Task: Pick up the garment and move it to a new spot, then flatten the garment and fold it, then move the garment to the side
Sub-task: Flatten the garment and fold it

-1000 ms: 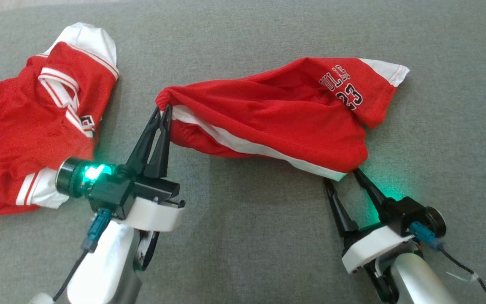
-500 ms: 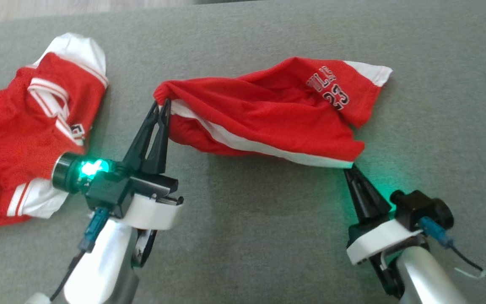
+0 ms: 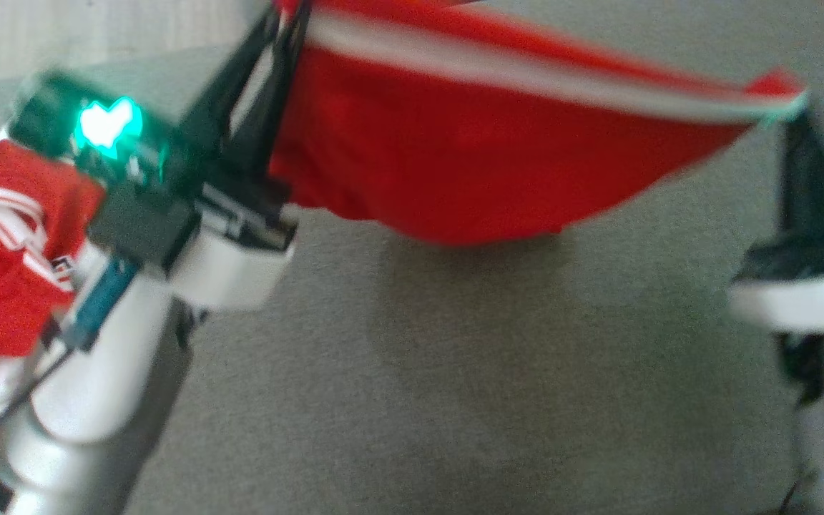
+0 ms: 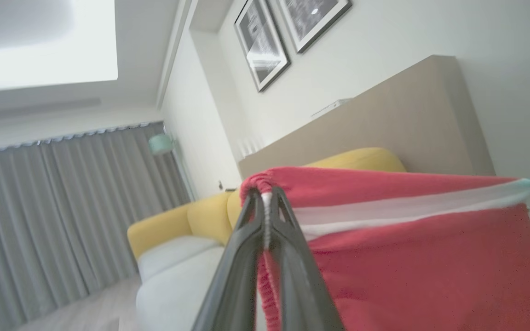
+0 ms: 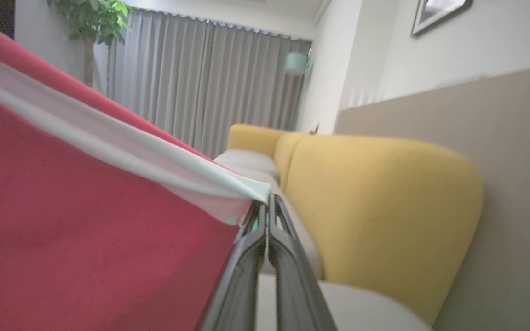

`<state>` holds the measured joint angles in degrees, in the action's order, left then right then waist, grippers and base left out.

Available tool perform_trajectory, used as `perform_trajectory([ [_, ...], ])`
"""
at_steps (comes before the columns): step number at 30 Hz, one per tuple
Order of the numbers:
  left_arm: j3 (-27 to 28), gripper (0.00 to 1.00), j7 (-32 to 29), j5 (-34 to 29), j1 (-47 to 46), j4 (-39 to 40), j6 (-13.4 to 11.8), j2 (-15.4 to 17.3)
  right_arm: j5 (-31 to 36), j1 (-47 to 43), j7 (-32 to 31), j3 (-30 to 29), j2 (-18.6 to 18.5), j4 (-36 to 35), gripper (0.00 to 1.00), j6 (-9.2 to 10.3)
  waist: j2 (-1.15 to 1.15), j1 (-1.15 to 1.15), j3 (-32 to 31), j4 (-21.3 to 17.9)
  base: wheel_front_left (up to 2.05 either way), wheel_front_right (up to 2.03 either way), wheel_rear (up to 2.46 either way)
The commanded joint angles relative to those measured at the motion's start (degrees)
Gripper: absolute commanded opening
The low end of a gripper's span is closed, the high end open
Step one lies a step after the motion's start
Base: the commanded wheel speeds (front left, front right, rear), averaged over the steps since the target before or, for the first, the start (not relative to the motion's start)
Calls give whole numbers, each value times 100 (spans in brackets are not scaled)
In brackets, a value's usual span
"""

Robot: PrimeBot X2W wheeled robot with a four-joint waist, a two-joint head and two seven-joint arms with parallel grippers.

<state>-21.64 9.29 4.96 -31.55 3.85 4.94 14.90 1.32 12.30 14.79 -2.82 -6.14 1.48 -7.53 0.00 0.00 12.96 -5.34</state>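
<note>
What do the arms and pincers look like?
The left pincer and right pincer each have two long dark tapered fingers, a black body, white collar, pale silver forearm. The left one shows a green light and teal plug with black cable.

Both arms stood well apart, their pale forearms rising from the lower corners of the blurred head view. The left gripper (image 3: 285, 20) pointed up to that view's top edge. Its two dark fingers were pressed together on a bunched corner of a red cloth with a white band (image 3: 455, 164), and a green light (image 3: 104, 125) glowed on its wrist. The right gripper (image 3: 800, 118), at the far right, pinched the cloth's opposite tip, jaws closed.
</note>
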Motion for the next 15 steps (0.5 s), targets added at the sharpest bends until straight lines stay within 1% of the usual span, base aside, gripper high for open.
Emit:
perform_trajectory([
  [1, 133, 0, -173, -79, -671, 318, 67, 246, 112, 588, 21, -60, -262, -361, 0, 4, 0, 0, 67, -167, 0, 0, 0],
  [4, -84, 0, -435, 42, -1431, 319, 183, 289, 275, 1325, 21, -239, -682, -347, 0, 4, 0, 0, 198, -322, 0, 0, 0],
  [8, -450, 0, -601, 367, -2465, -115, 242, 269, 334, 2392, 21, -241, -1302, 279, 0, 4, 0, 0, 518, -421, 0, 0, 0],
  [11, -765, 0, -471, 506, -3253, -605, 251, 264, 311, 3176, 21, -146, -1711, 874, 0, 4, 0, 0, 821, -454, 0, 0, 0],
  [15, -1009, 0, 30, 465, -4209, -1412, 253, 152, 253, 4063, 21, -40, -2075, 1359, 0, 4, 0, 0, 1225, -491, 0, 0, 0],
])
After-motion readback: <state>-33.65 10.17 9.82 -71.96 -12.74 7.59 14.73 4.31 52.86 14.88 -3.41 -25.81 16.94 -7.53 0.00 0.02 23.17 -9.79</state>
